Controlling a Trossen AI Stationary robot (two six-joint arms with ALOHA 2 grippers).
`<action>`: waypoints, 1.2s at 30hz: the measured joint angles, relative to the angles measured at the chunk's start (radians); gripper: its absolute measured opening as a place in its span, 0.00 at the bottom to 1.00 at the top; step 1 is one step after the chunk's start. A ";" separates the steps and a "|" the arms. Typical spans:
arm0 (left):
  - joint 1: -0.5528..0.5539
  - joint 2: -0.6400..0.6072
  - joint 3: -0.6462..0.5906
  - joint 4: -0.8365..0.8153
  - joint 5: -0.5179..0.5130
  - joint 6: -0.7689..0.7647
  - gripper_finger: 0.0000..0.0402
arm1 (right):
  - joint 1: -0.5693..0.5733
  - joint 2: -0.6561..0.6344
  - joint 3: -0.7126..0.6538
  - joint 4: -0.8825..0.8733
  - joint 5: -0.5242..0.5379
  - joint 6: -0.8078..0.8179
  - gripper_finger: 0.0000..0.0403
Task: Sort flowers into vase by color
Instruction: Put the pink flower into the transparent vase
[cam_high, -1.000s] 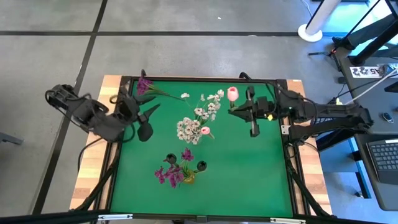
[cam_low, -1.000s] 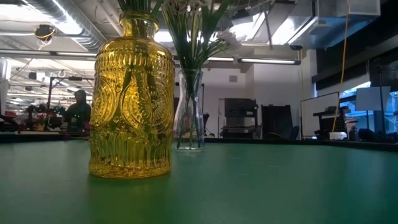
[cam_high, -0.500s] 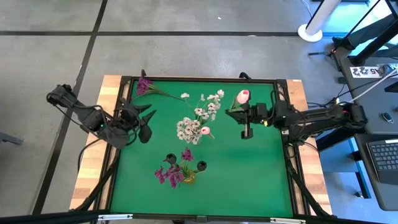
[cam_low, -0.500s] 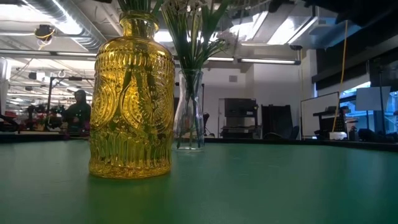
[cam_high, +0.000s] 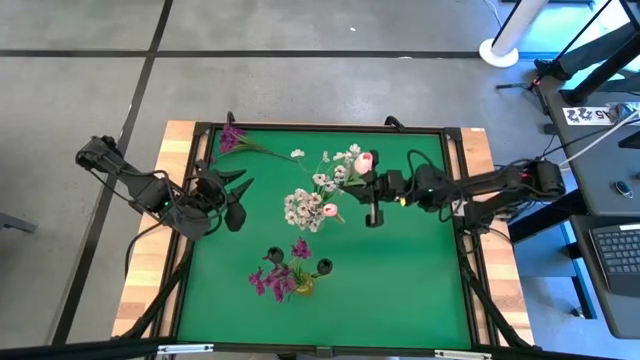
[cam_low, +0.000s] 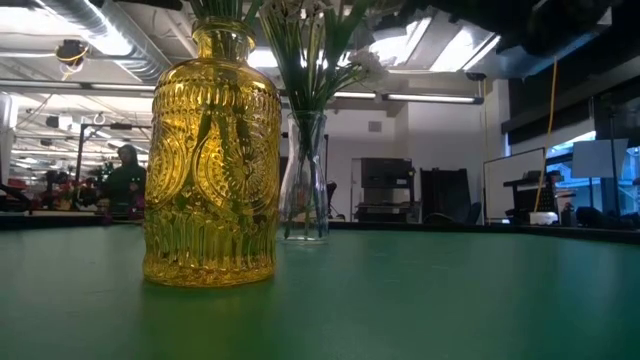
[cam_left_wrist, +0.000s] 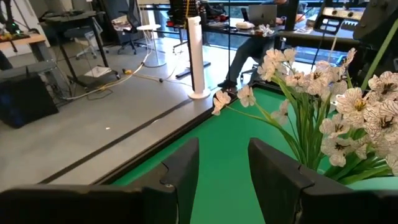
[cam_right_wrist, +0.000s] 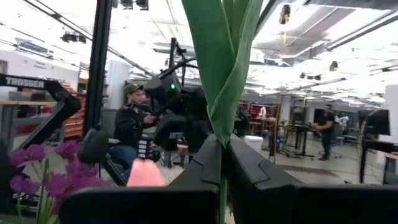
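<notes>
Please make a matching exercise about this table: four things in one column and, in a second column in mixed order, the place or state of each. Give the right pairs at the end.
Column one
1. pink tulip
2. white blossoms
3. loose purple stem
4. left gripper

Column two
A. open and empty, at the left edge of the green mat
B. standing in the clear vase
C. clamped by its stalk in the right gripper
D. lying on the green mat, in a corner on the left arm's side

Pairs: 1-C, 2-B, 3-D, 4-A

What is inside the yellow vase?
The yellow vase holds magenta flowers, seen from above. In the low view, dark stalks show through its glass; their lower ends are hidden by the ribbed pattern.
</notes>
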 joint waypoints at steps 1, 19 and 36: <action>0.000 0.000 0.000 0.000 0.002 0.000 0.33 | 0.000 0.013 0.016 0.001 -0.001 -0.001 0.02; 0.000 0.000 0.000 0.000 0.012 -0.021 0.33 | 0.000 0.168 0.061 -0.101 -0.027 0.021 0.02; 0.000 0.000 0.000 -0.001 0.011 -0.025 0.33 | 0.000 0.173 0.061 -0.226 -0.024 0.051 0.12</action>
